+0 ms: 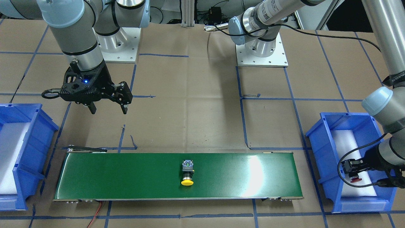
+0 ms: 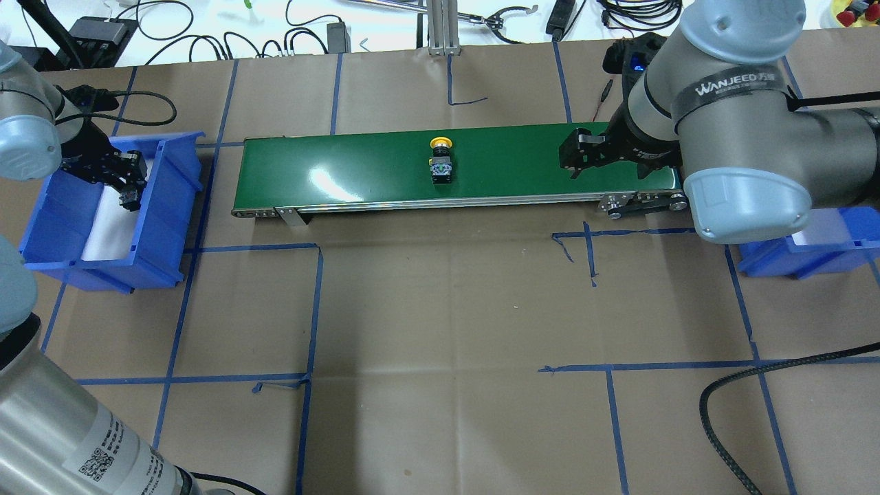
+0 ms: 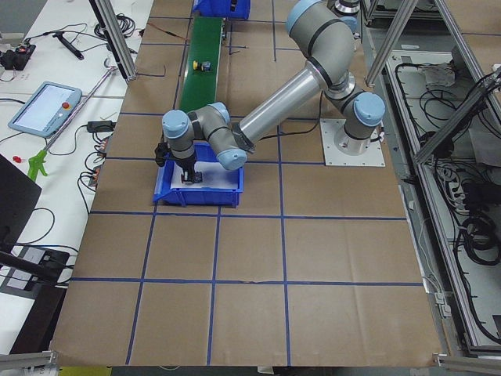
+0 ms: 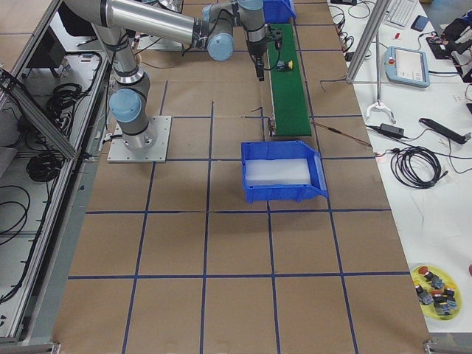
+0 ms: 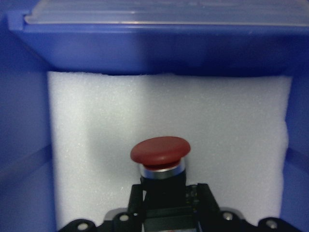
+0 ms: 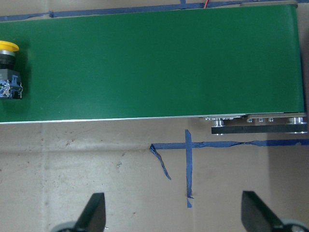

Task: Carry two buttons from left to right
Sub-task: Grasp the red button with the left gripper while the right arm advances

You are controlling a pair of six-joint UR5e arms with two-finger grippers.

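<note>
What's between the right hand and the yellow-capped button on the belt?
From the right hand, only brown table paper with blue tape, then bare green conveyor belt, up to the yellow-capped black push-button; the front-facing view shows it.

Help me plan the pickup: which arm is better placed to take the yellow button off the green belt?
Right, I'd say. The right gripper hangs open and empty near the belt, while the left gripper is in the blue bin, shut on the red button.
</note>
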